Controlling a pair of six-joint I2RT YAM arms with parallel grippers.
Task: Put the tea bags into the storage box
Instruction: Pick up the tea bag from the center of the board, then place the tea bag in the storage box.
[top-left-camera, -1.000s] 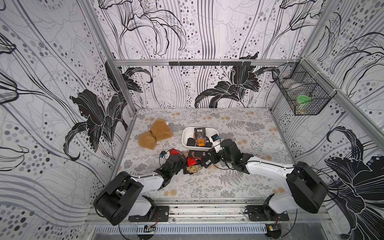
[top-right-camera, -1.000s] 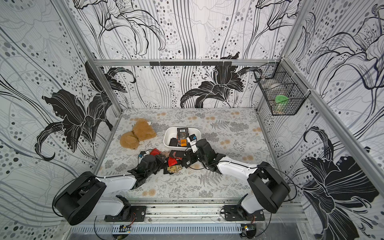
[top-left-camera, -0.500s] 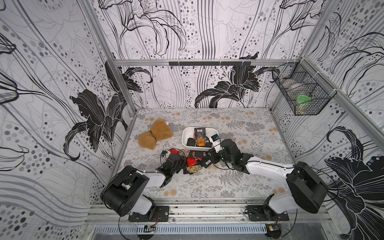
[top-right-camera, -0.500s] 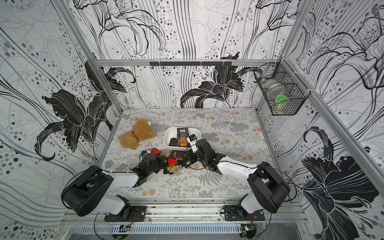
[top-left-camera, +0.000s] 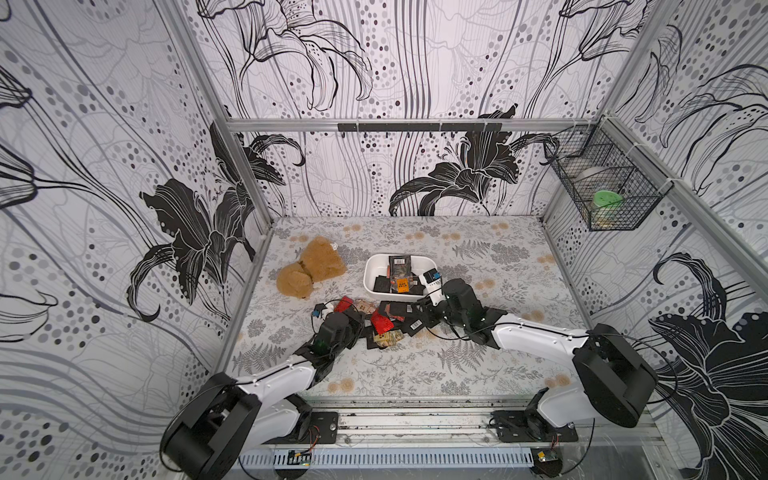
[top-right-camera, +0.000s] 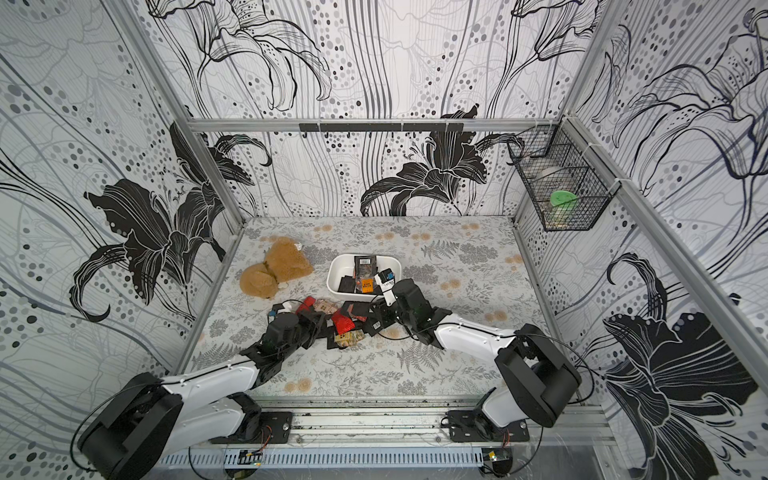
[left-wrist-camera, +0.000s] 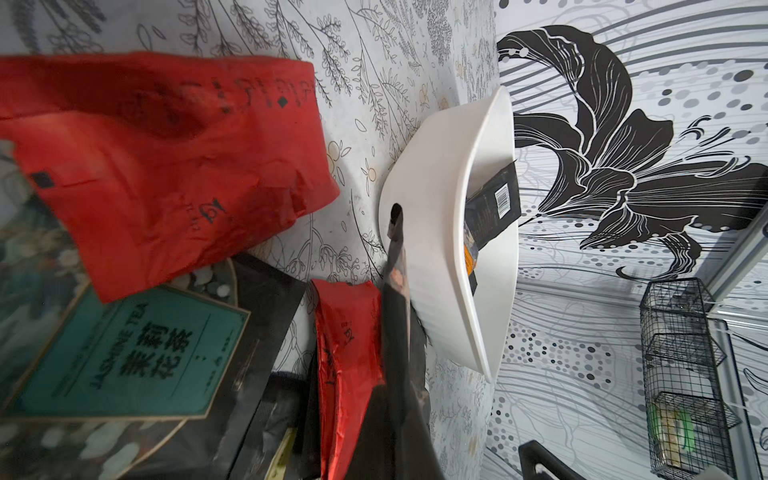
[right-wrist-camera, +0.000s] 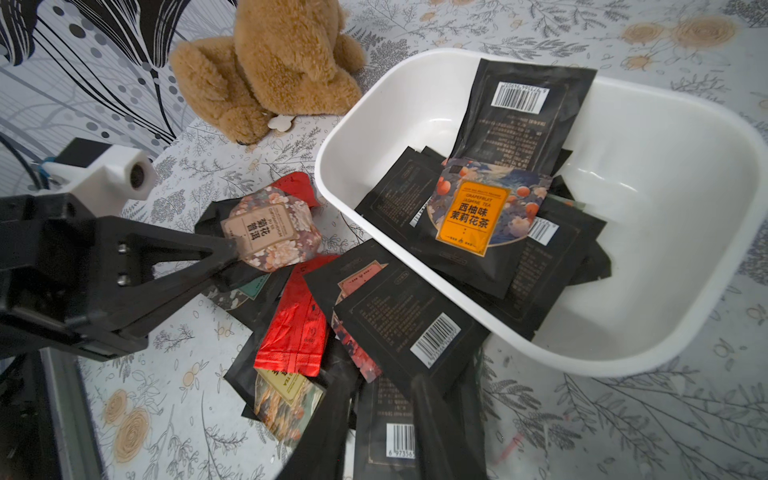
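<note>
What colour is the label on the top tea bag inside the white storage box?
Orange label with black characters, clearest in the right wrist view.

You can read "JASMINE TEA" on the teal-labelled sachet (left-wrist-camera: 129, 353), 西柚味茉莉花茶 and "GRAPEFRUIT JASMINE TEA" on the orange-labelled sachet (right-wrist-camera: 473, 216), 菊花普洱 on the floral sachet (right-wrist-camera: 270, 232), and "6 97356" under the black sachet (right-wrist-camera: 399, 440) barcode.

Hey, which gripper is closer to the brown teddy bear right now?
Left. The left gripper sits at the side of the loose tea bags facing the teddy bear; the right gripper is on their far side, beside the storage box.
</note>
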